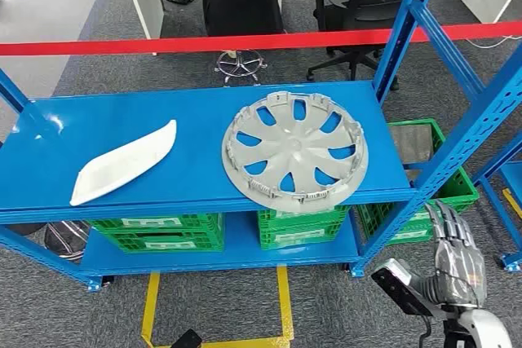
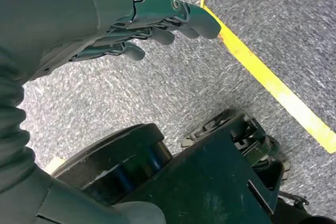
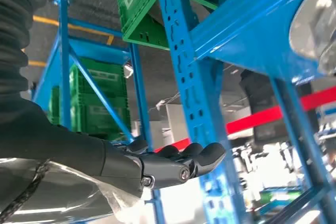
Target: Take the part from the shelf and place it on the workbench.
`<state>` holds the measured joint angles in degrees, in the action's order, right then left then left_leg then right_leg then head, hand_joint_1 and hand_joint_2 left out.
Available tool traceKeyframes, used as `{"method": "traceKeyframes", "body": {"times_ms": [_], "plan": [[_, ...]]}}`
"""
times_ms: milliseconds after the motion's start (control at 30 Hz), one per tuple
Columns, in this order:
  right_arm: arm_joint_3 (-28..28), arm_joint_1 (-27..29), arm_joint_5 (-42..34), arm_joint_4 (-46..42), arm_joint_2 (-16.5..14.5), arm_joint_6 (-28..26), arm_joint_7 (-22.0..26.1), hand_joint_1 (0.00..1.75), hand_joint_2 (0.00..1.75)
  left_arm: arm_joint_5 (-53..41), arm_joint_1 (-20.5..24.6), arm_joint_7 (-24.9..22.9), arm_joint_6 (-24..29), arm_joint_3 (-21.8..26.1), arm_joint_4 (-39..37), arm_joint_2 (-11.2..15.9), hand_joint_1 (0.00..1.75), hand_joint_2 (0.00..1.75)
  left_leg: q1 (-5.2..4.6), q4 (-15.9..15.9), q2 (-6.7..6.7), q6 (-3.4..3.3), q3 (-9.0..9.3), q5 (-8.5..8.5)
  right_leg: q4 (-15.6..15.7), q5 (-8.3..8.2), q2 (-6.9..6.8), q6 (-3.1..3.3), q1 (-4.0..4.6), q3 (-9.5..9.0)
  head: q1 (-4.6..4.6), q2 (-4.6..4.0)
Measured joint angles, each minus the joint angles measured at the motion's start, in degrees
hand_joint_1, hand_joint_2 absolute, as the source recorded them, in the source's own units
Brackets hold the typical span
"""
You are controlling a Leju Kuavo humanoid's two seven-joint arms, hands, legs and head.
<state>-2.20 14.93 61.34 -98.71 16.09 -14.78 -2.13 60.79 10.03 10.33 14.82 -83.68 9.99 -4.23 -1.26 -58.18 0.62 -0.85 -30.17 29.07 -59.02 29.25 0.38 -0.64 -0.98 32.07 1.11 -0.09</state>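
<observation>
A grey wheel cover [image 1: 294, 151] lies on the blue shelf [image 1: 196, 103] (beside a white panel [image 1: 122, 162]); the right robot hand [image 1: 454, 252] and left robot hand [image 2: 130, 24] hold nothing, fingers extended.

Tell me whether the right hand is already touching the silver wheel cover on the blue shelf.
No. The right hand hangs empty below the shelf corner, apart from the wheel cover.

The right hand [image 3: 174, 163] holds nothing, its fingers stretched out side by side. Just beyond its fingertips stands a blue shelf upright [image 3: 190, 82]. Green crates [image 3: 99, 98] sit farther behind the hand.
</observation>
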Motion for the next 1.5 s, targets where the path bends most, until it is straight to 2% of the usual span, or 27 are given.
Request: {"method": "traceKeyframes", "body": {"times_ms": [200,333,533,767,900,1067,1267,1500], "plan": [[-3.3,-2.5,0.7,0.0,4.7,4.4,-3.8,0.0,1.75,-0.2,0.6,-0.7,-0.5,-1.6,0.0,-0.1,0.0,1.75,0.0,0.0,0.0,-0.01,-0.01,-0.01,0.0,-0.02,0.01,-0.03,0.0,0.04,0.0,0.0],[-5.5,-6.0,-1.4,1.2,6.7,9.2,-3.9,0.0,1.75,-0.3,0.9,-0.7,-0.6,-2.3,0.0,-0.3,0.0,1.75,0.0,0.0,-0.02,-0.01,-0.09,-0.01,0.0,-0.03,0.08,-0.04,0.0,0.04,0.0,0.0],[-9.6,-16.3,-7.8,8.2,7.5,16.6,-1.9,0.0,1.75,-0.7,1.4,-1.5,-0.6,-3.1,0.0,-0.5,0.0,1.75,0.0,0.0,-0.05,-0.14,-0.06,-0.14,0.0,-0.17,0.08,-0.15,0.0,0.09,-0.01,0.0],[-17.2,-29.8,-10.8,18.3,7.5,20.3,-1.8,0.0,1.75,-1.2,1.8,-1.9,-0.8,-3.8,0.0,-0.6,0.0,1.75,0.0,-0.1,-0.05,-0.18,-0.12,-0.22,0.0,-0.25,0.08,-0.19,0.0,0.11,0.0,0.0],[-23.2,-37.5,-8.9,24.5,5.8,20.8,-2.5,0.0,1.75,-1.6,2.0,-2.0,-0.7,-4.2,0.0,-0.9,0.0,1.75,0.0,-0.1,-0.04,-0.17,-0.12,-0.27,0.0,-0.27,0.07,-0.21,0.0,0.12,-0.01,0.0],[-30.1,-43.4,-6.6,30.7,1.8,20.6,-3.3,0.0,1.75,-2.3,2.0,-2.4,-0.4,-4.5,-0.1,-1.3,0.0,1.75,0.01,-0.1,-0.03,-0.16,-0.14,-0.28,0.0,-0.27,0.05,-0.21,0.01,0.14,0.01,0.0],[-35.2,-46.8,-6.1,35.8,-2.2,20.4,-3.4,0.0,1.75,-3.2,2.0,-2.7,-0.2,-4.5,-0.1,-1.7,0.0,1.75,0.02,-0.1,-0.03,-0.16,-0.15,-0.28,-0.1,-0.27,0.04,-0.21,0.02,0.14,0.0,0.0],[-37.5,-48.0,-6.8,38.7,-4.3,20.6,-2.6,0.0,1.75,-3.2,2.0,-2.7,-0.1,-4.6,-0.1,-1.8,0.0,1.75,0.0,-0.1,-0.02,-0.16,-0.18,-0.28,-0.1,-0.27,0.02,-0.21,0.01,0.14,-0.01,0.0]]}}
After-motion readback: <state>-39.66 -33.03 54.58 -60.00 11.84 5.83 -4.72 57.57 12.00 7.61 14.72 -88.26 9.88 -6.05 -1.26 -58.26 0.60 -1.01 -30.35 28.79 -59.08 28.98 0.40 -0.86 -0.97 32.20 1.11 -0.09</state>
